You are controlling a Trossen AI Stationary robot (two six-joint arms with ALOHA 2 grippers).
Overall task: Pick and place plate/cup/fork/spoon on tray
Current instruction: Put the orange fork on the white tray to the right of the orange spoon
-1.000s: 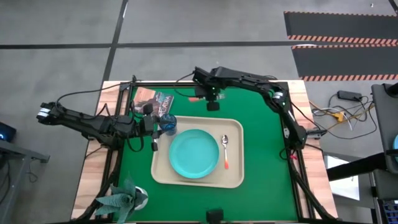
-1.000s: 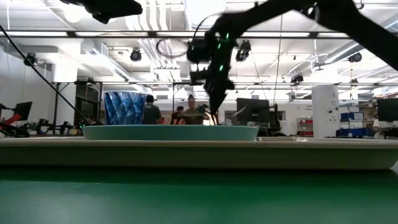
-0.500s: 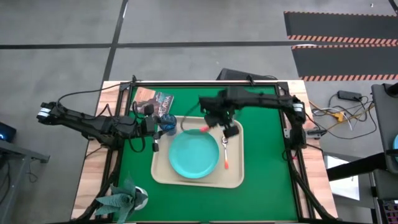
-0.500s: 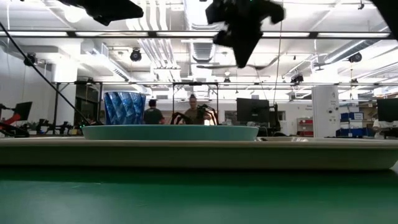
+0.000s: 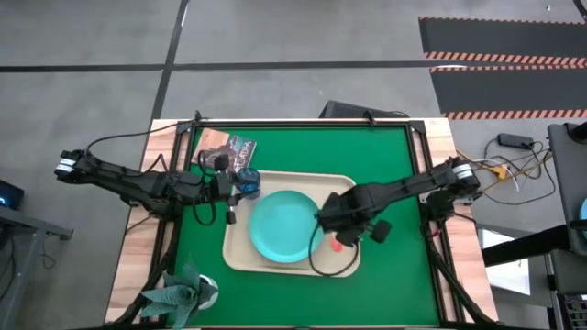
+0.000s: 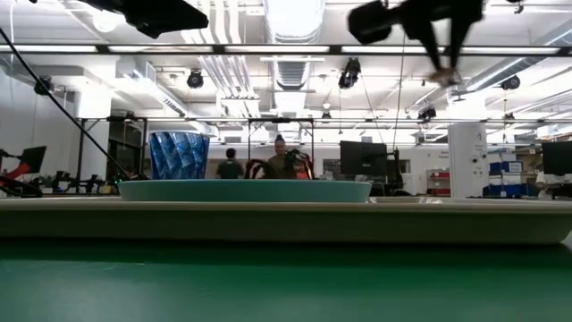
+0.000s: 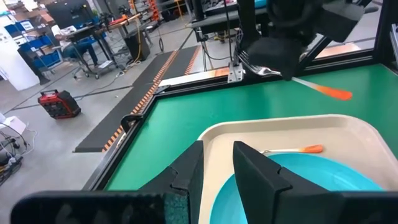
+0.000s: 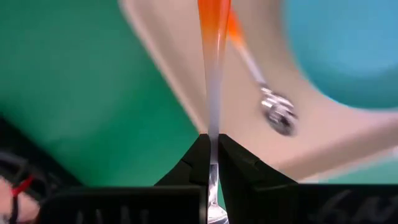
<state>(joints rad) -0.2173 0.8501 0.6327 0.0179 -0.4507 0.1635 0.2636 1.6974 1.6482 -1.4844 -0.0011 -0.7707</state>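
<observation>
The beige tray (image 5: 240, 249) lies on the green mat. The teal plate (image 5: 286, 227) sits on it, with the blue cup (image 5: 248, 181) at its far left corner and the spoon (image 5: 335, 242) along its right side. My right gripper (image 5: 336, 220) hovers over the spoon, shut on the fork (image 7: 292, 78). My left gripper (image 5: 229, 191) is open beside the cup, at the tray's left edge. In the low view the cup (image 6: 179, 155) stands behind the plate (image 6: 246, 190). My right gripper pinches the pale lower part of the fork's handle between its two fingers, between the tines (image 7: 249, 61) and the orange end (image 7: 336, 93). The fingers lie across the fork. The fork is lifted clear above the tray, roughly level, with its handle end slightly lower.
A printed booklet (image 5: 229, 147) lies at the mat's far left. A green artificial plant (image 5: 179, 293) sits at the near left corner. A black frame (image 5: 303, 122) runs around the mat. People stand in the room beyond the table (image 6: 281, 161).
My right gripper has risen from the mat near the table's far edge with the fork. It has swung toward the near edge and now hangs over the tray's right side above the spoon. The arm has turned and now reaches in from the right.
</observation>
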